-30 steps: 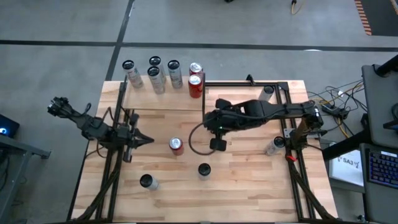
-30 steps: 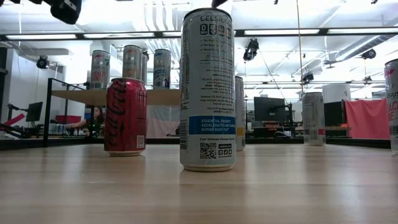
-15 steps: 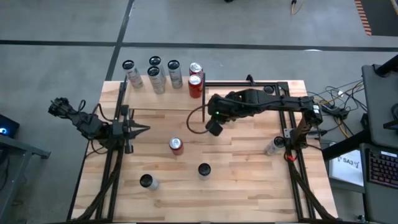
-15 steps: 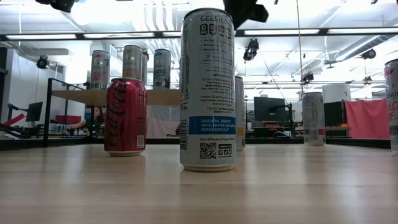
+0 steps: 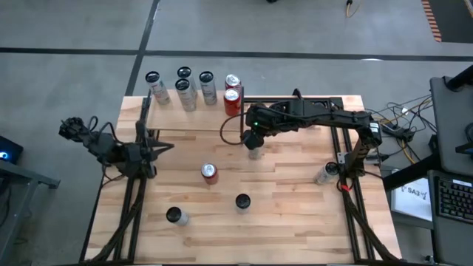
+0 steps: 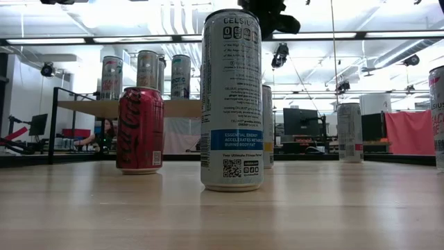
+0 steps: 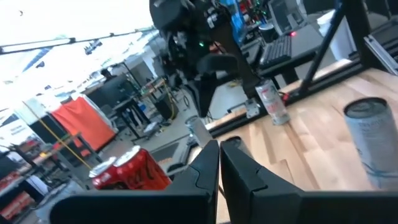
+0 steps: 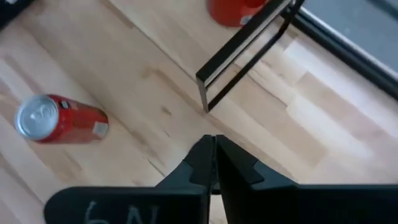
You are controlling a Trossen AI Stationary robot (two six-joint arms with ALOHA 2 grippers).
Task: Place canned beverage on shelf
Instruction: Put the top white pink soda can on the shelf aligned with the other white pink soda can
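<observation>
The shelf (image 5: 194, 118) stands at the table's far left and bears several cans, among them a red one (image 5: 232, 100) at its right end. A red can (image 5: 210, 173) stands upright on the table in front of the shelf, also seen in the right wrist view (image 8: 59, 118). My right gripper (image 5: 253, 150) hangs shut and empty above the table, just right of the shelf's near right post (image 8: 204, 93). My left gripper (image 5: 168, 145) is shut and empty at the table's left, pointing level.
Five more cans stand on the table: a dark-topped one (image 5: 242, 201), a silver one (image 5: 175, 216) near the front, one (image 5: 324, 174) by the right arm's base, one under the right gripper, and one near the far edge by the right arm. Black frame rails (image 5: 347, 192) run along both sides.
My right gripper has swung from above the table's middle toward the far edge and the shelf's right end, sinking a little and rolling about its own line. My left gripper has drawn back toward the left and far edges and rolled. Both have stayed shut. No can has moved.
</observation>
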